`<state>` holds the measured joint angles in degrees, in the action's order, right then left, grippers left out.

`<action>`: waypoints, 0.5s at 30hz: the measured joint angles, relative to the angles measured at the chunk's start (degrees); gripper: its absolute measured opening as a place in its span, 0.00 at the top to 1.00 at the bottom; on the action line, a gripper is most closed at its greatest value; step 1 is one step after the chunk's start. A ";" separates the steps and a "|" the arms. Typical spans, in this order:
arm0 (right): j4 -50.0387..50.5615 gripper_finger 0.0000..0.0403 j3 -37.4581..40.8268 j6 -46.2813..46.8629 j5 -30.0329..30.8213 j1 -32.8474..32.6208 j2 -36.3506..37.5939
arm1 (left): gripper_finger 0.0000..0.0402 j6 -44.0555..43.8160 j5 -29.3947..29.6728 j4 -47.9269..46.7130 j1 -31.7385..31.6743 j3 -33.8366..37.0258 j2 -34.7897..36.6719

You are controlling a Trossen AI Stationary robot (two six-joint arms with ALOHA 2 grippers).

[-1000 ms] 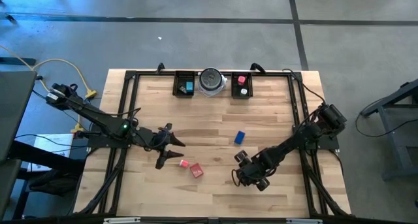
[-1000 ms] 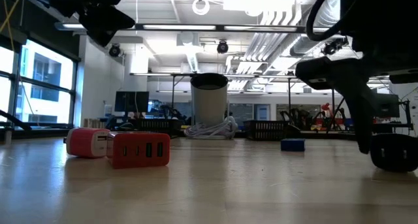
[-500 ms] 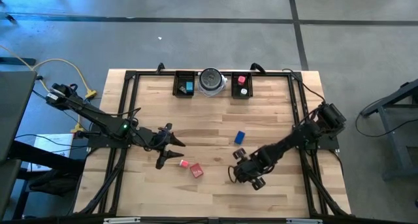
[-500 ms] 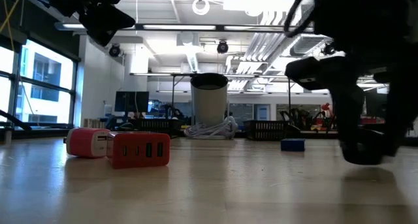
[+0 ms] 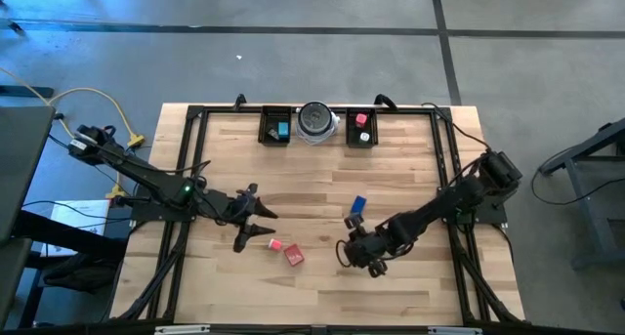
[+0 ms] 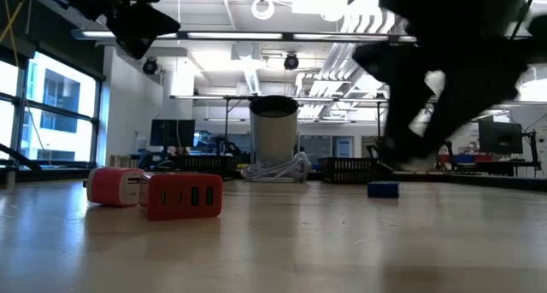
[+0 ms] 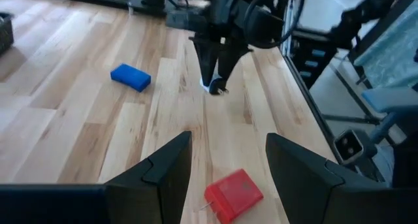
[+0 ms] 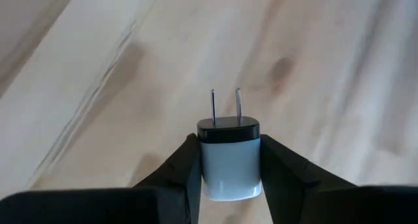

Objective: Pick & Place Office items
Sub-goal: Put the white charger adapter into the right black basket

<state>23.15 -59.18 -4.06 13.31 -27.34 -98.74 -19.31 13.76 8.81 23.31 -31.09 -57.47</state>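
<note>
the right pincer (image 8: 228,168) holds a small white plug block (image 8: 228,157) just above the bench (image 5: 322,286), near the blue block (image 5: 357,205), while the left pincer (image 5: 266,224) waits half open by the red blocks (image 5: 294,256).

two trays (image 5: 275,126) (image 5: 360,127) sit at the table's (image 5: 312,286) top edge with a dish (image 5: 315,121) between them, each holding pieces. a block (image 5: 358,205) lies centre-right; two blocks (image 5: 275,244) (image 5: 294,256) touch or nearly touch lower centre. the left gripper (image 5: 256,221) is left of them, the right gripper (image 5: 348,248) right, pinching a plug (image 8: 228,155).
</note>
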 joint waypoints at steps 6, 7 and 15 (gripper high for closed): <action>-2.46 0.73 -3.79 -3.19 8.60 0.50 4.54 | 0.52 -0.04 0.07 5.10 -1.90 0.02 0.00; -2.51 0.73 -4.18 -3.68 10.00 0.49 5.19 | 0.52 -0.05 0.08 6.10 -2.17 0.02 0.00; -13.97 0.73 -5.10 -14.72 22.10 0.67 7.63 | 0.52 -5.27 0.33 15.33 -4.74 0.02 -0.04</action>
<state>9.19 -64.28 -18.77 35.41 -26.67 -91.11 -24.58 14.09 24.14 18.57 -31.07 -57.51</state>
